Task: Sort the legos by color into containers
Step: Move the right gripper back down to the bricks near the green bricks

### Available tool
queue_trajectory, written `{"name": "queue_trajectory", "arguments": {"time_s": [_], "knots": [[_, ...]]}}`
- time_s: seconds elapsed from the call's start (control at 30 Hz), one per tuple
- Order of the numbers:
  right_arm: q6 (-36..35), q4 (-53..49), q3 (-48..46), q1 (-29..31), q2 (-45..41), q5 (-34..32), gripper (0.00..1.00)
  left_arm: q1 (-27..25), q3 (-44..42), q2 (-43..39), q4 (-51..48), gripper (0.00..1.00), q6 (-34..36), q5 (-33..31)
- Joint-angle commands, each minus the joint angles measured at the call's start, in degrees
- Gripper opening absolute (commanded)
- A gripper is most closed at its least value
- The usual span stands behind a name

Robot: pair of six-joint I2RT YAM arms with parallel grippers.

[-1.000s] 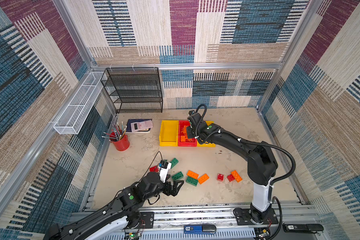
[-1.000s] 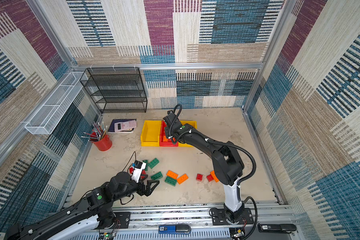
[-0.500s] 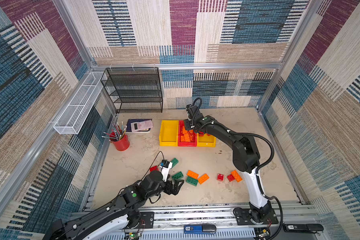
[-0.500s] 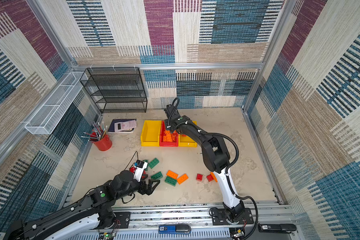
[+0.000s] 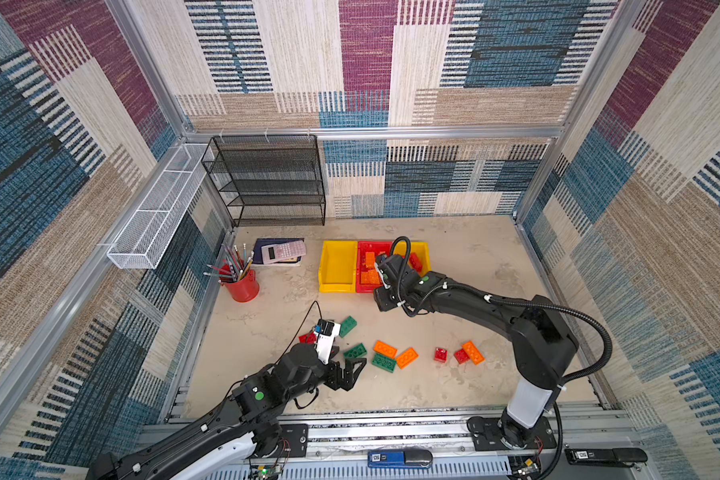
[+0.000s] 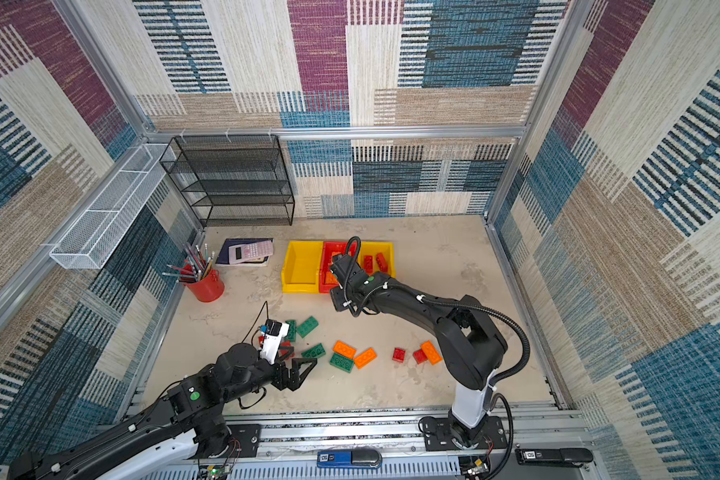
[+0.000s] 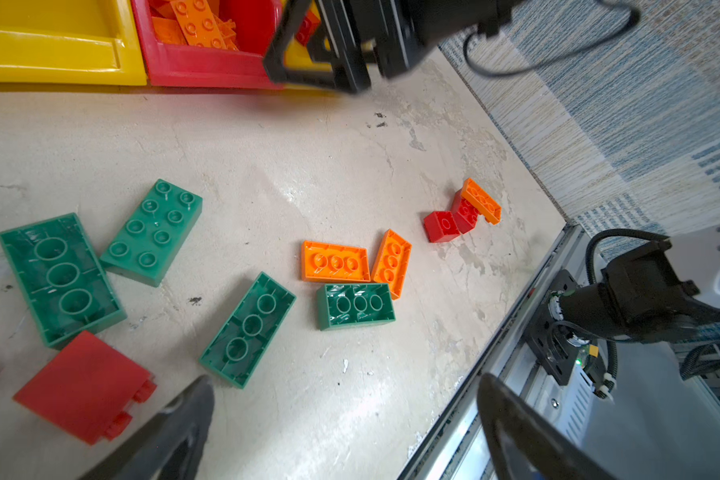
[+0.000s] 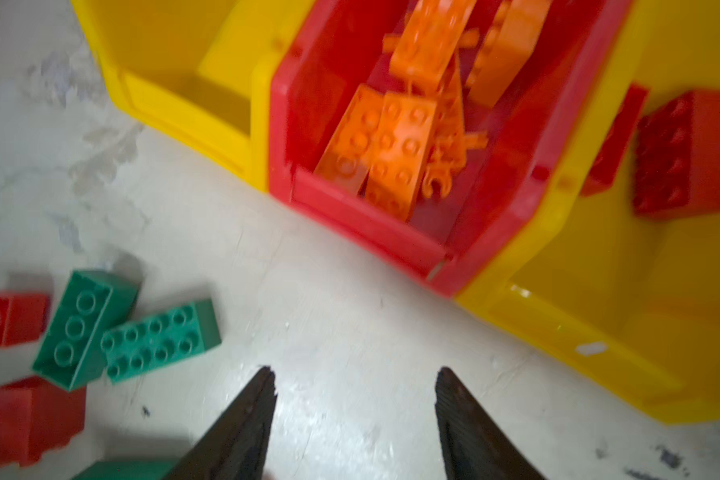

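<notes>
Several chunky plastic bricks (image 5: 383, 362) in green, orange and red lie on the near worktop (image 5: 433, 399); left end effector (image 7: 346, 378) and right end effector (image 8: 354, 374) gape empty. Touching neighbours could foul our next grasp.

On the table (image 5: 454, 266), three bins stood touching in a row: left bin (image 5: 337, 266), middle bin (image 7: 204, 68) with a heap of bricks (image 8: 395, 141) inside, right bin (image 6: 388, 249) holding two bricks (image 6: 381, 262). Loose bricks (image 7: 335, 262) lay scattered in front. Left of the bins stood the pencil cup (image 5: 242, 284), the calculator (image 5: 284, 251) behind it, the rack (image 5: 267, 183) farther back.
</notes>
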State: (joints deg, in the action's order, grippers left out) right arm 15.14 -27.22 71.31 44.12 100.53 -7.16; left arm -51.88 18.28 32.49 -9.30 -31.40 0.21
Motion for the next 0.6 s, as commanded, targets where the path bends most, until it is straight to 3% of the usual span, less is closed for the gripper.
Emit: {"name": "queue_trajectory", "arguments": {"time_s": [0.0, 0.27, 0.57], "knots": [[4.6, 1.4, -5.9, 2.2, -3.9, -0.7, 0.63, 0.1, 0.0, -1.1, -1.2, 0.99, 0.0, 0.5], [9.4, 1.5, -17.3, 6.5, -10.5, -1.7, 0.7, 0.0, 1.5, -2.0, -2.4, 0.99, -0.3, 1.3], [11.3, 1.4, -19.3, 11.1, -10.2, -2.0, 0.76, 0.0, 2.3, -4.3, -5.7, 0.99, -0.1, 0.4]]}}
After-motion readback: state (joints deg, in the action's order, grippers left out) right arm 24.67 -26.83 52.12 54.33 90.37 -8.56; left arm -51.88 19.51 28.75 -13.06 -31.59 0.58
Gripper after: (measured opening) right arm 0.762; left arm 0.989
